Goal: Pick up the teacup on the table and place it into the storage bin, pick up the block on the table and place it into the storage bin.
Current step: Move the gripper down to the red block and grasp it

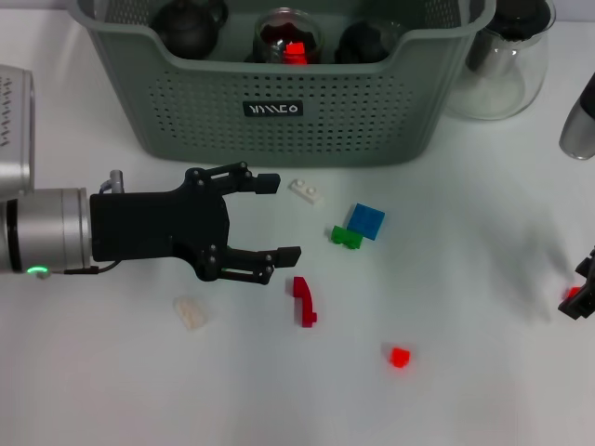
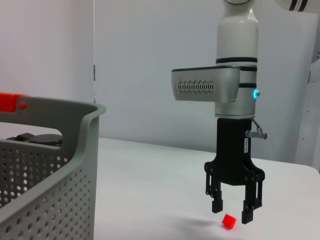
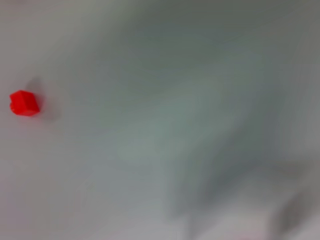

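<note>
1. Bin [image 1: 279, 121]: big grey-green plastic with perforated walls and a handle dip in the front rim, at the far side of the table. Dark rounded items and a glass cup [image 1: 286, 37] with something red in it sit inside. You have no teacup visible on the table. Risk: the wall is tall, so carry low and you clip the rim.
2. Carafe [image 1: 502, 65]: clear smooth glass, just beside the bin's right corner. Swing the right arm wide toward the bin and you likely knock it.
3. Left gripper [image 1: 279, 218]: black, lying sideways well above the table in front of the bin, fingers spread wide and empty. Its mouth faces the block cluster. Push forward at this height and you probably pass above them.
4. Right gripper [image 2: 232, 212]: hangs upright near the table's right edge, fingers apart. The red cube [image 2: 228, 220] sits on the table at its tips and looks unclamped. Close off-centre and the cube probably squirts out.
5. Blocks, all hard glossy plastic and small:
   - blue block [image 1: 366, 221], square, touching the green block [image 1: 347, 237]
   - curved red piece [image 1: 303, 300]
   - white plate [image 1: 305, 191], flat and studded
   - pale block [image 1: 191, 312], low contrast and easy to miss
   - tiny red bit [image 1: 400, 357]
</note>
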